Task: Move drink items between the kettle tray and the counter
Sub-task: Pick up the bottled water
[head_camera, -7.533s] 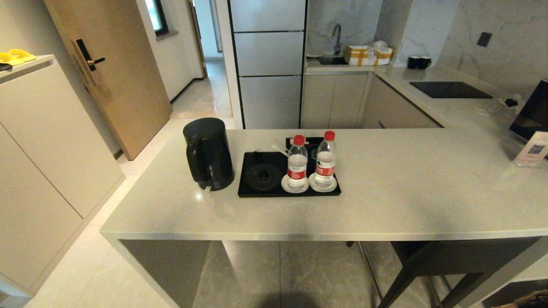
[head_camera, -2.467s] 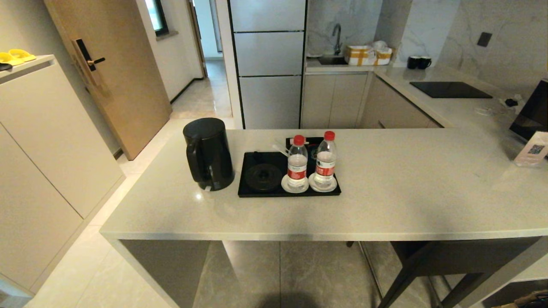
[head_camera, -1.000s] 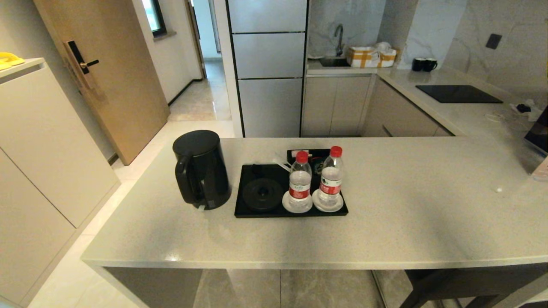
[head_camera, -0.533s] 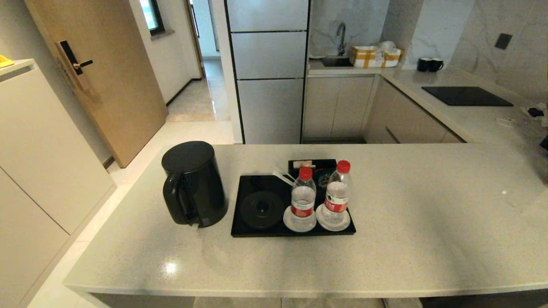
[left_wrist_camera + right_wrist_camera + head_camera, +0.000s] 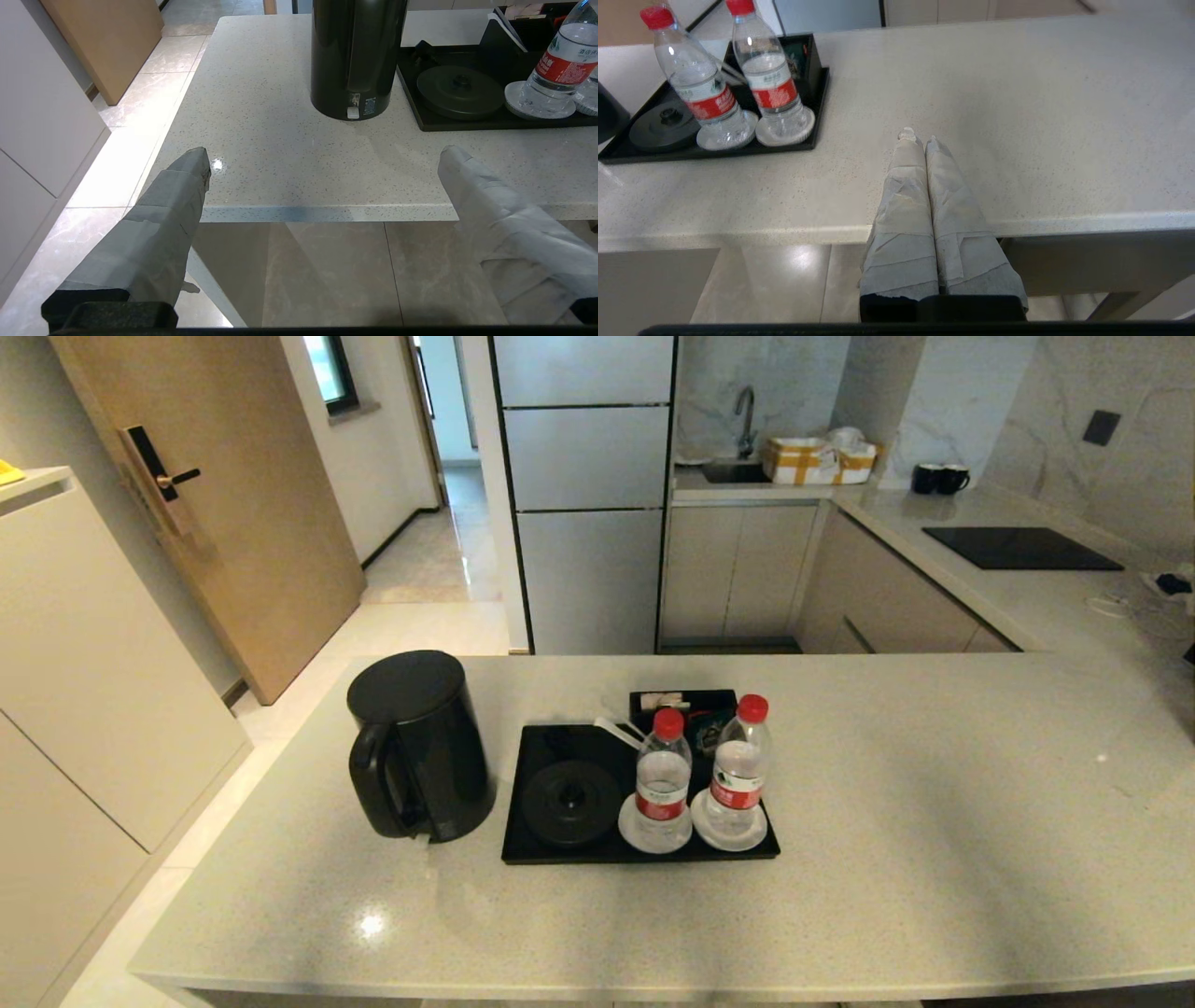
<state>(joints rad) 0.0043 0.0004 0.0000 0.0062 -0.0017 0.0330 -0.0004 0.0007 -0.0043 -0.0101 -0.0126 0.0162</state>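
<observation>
Left gripper [image 5: 322, 156] hangs off the counter's [image 5: 887, 859] near edge, fingers [image 5: 180, 186] spread wide, nothing between them. Right gripper [image 5: 920, 136] sits just over the same edge further along, fingers pressed together, empty.

Kettle [image 5: 417, 747] stands on the counter ahead of the left gripper, just beside the tray's [image 5: 560, 854] left edge. Open counter lies between the right gripper and the tray.

Two bottles [image 5: 662, 775] [image 5: 739, 767] stand upright side by side on the tray's right half, each on a white saucer [image 5: 653, 840], near its front edge. Round base [image 5: 569, 791] sits to their left, box [image 5: 686, 702] behind.

Further back: cooktop [image 5: 1022, 548], sink [image 5: 733, 471], door [image 5: 215, 504], tiled floor [image 5: 429, 560].
</observation>
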